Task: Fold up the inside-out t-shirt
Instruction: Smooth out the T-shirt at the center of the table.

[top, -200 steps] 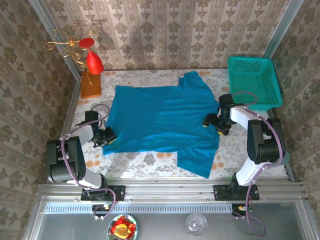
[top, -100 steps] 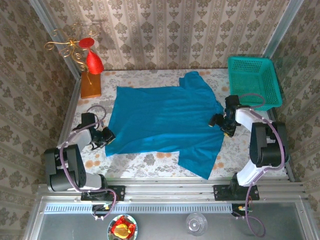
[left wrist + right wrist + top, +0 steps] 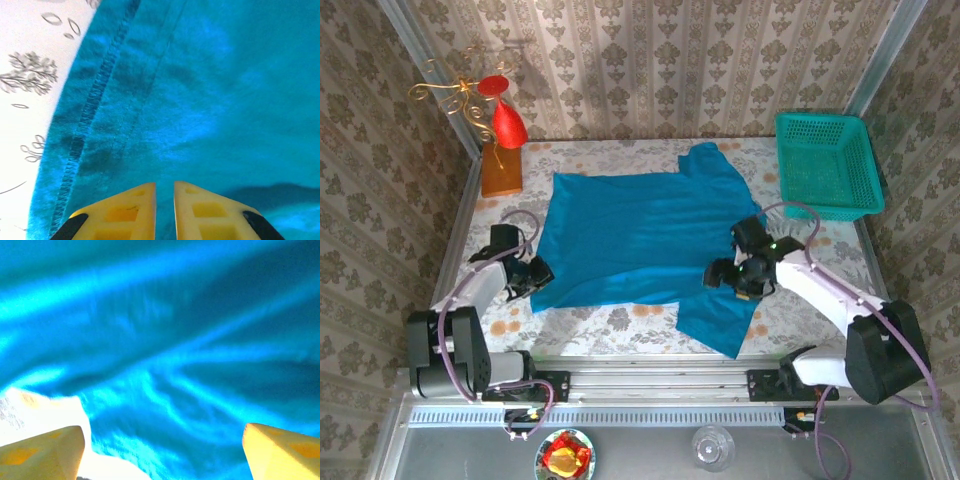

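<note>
The t-shirt lay spread flat, one sleeve toward the far edge and one toward the near, across the middle of the floral table. The green mesh basket stood at the far right corner, just beyond the far sleeve and apart from it, its mesh floor in plain sight. The left gripper sat at the shirt's near left hem, fingers pinched almost together with teal cloth in the slit between them. The right gripper hung over the shirt's right side, spread wide and holding nothing. On the ledge before the arms, a small bowl held red and yellow pieces, beside a clear glass.
</note>
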You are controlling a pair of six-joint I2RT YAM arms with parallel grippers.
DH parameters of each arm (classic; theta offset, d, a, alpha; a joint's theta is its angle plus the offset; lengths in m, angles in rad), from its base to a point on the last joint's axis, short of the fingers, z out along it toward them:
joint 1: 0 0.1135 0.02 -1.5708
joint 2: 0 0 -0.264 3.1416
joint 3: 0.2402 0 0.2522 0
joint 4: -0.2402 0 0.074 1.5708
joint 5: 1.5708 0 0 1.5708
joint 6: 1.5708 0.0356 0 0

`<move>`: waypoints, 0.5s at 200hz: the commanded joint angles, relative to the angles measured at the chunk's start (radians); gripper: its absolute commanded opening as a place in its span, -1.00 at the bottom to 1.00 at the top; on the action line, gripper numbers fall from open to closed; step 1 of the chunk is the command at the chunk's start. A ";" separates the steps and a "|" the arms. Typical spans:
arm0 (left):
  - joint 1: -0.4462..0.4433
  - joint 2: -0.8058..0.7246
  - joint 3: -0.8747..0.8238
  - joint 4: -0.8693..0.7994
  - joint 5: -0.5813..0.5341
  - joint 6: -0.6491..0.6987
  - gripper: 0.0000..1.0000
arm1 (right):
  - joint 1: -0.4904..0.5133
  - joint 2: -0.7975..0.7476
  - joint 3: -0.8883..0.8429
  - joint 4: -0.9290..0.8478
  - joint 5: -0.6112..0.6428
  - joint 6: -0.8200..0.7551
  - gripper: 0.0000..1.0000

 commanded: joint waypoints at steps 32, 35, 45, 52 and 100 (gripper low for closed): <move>-0.015 0.158 0.077 0.023 -0.042 -0.015 -0.72 | 0.124 -0.036 -0.193 0.098 -0.116 0.217 0.72; -0.014 0.164 0.079 0.024 -0.043 -0.014 -0.72 | 0.125 -0.037 -0.199 0.095 -0.108 0.224 0.72; -0.009 0.181 0.080 0.028 -0.043 -0.014 -0.72 | 0.125 -0.038 -0.215 0.071 -0.071 0.251 0.72; -0.004 0.188 0.080 0.032 -0.045 -0.015 -0.72 | 0.125 -0.038 -0.223 0.037 -0.041 0.267 0.72; 0.035 0.184 0.072 0.025 -0.046 0.001 -0.72 | 0.125 -0.123 -0.270 -0.090 0.110 0.399 0.70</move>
